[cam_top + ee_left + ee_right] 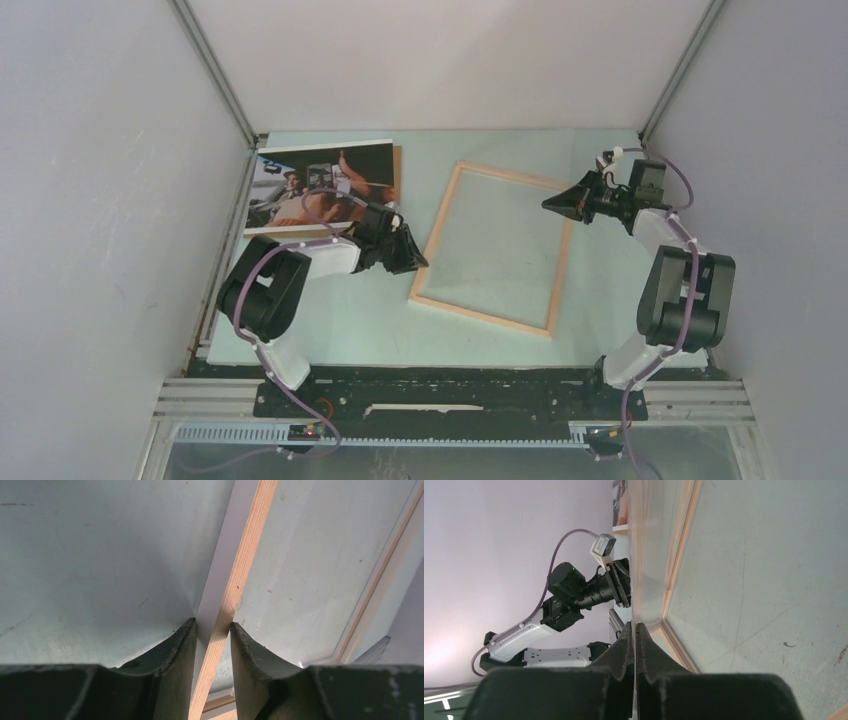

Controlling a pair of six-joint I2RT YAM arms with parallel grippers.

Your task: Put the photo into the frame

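Beside the photo [320, 185], my left gripper [414, 262] is closing on the frame [480, 316] at its left edge; my right gripper [549, 204] is pressed together near the right edge.

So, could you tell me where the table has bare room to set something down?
Bare: the near strip between the frame and the arm bases, and the far strip beyond it. Crowded: between the photo and frame, around the left gripper.
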